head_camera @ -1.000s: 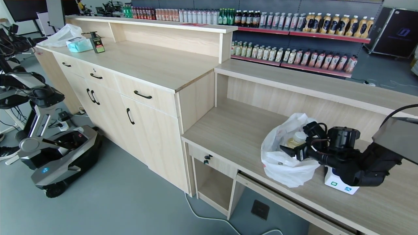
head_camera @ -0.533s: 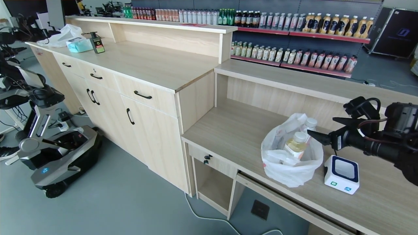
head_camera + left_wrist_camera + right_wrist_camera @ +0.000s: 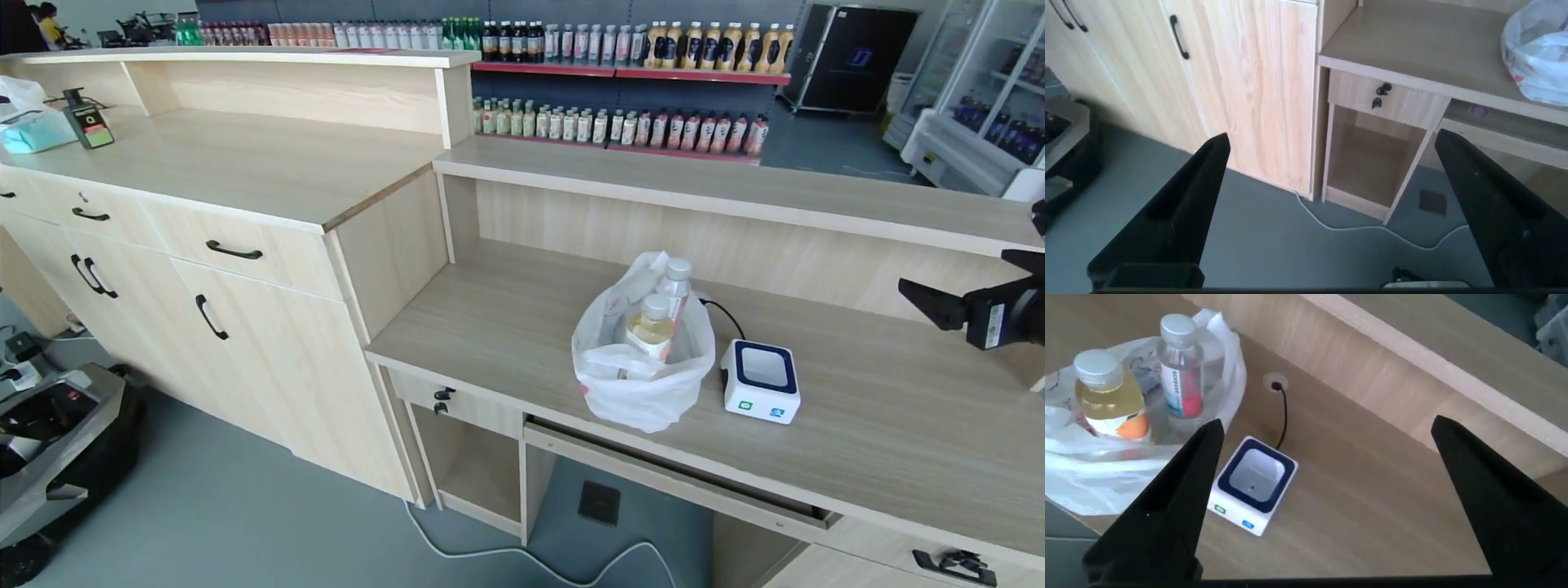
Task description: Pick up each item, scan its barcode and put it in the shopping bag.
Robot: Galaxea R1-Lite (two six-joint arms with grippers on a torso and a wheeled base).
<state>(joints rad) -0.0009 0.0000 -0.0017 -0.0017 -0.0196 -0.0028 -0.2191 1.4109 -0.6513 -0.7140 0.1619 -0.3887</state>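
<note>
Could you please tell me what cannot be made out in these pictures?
Yellow bottle and clear bottle, lower halves: hidden by the shopping bag, head view.
Their barcodes: too small to find, head and right wrist views.
Shopping bag, left wrist view: cut off by the picture's edge.

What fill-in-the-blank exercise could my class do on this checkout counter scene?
1. The white shopping bag holds ____ bottles.
2. The scanner stands on the counter, on the bag's ____ side by the robot's own sides.
3. The right hand is ____, not shut, and holds nothing.
Missing words: two; right; open.
</note>
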